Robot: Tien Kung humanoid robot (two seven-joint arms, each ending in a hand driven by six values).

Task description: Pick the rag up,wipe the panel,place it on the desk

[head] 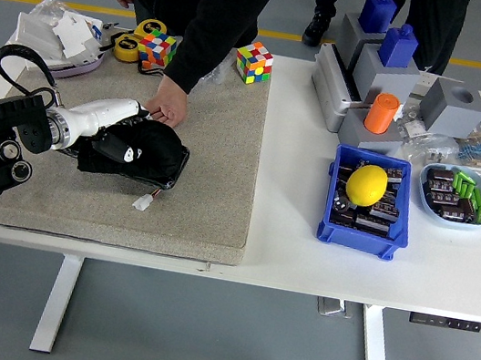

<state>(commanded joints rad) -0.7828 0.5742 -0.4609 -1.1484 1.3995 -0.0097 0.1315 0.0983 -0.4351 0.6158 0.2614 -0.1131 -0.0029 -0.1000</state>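
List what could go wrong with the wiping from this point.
1. A person's hand rests on the mat right beside the left hand and the black rag; another stroke could strike it.
2. The panel lies almost hidden under the rag, with a small white connector sticking out; the rag might snag it or drag the panel across the mat.
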